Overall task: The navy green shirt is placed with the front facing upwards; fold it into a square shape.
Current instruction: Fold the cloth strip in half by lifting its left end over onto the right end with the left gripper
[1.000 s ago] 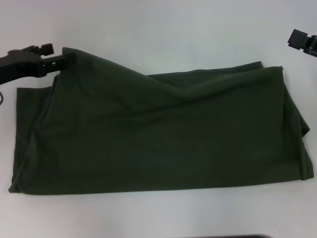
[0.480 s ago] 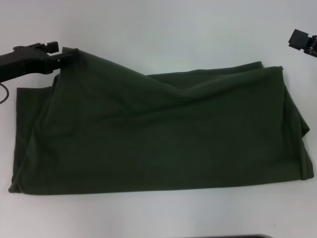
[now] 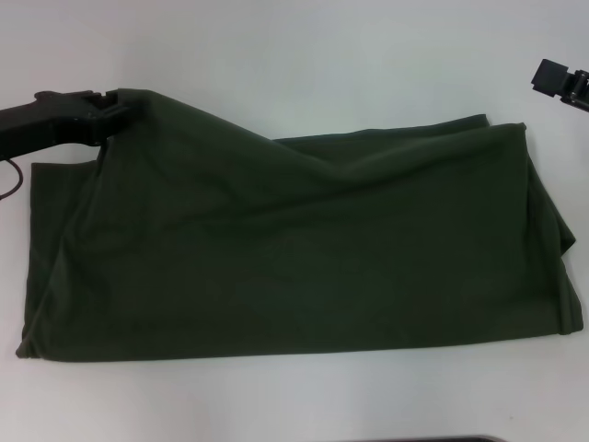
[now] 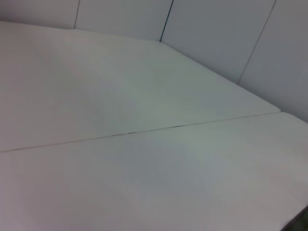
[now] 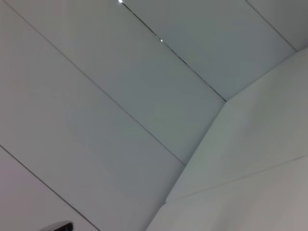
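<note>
Head view: a white table (image 3: 294, 46) is covered across most of its width by the shirt (image 3: 304, 258), folded into a wide band with its plain side up. Its far left corner is seen between the closing fingers of the left gripper (image 3: 112, 106). The right gripper (image 3: 558, 81) is parked far right, clear of the shirt; its finger state cannot be told.
</note>
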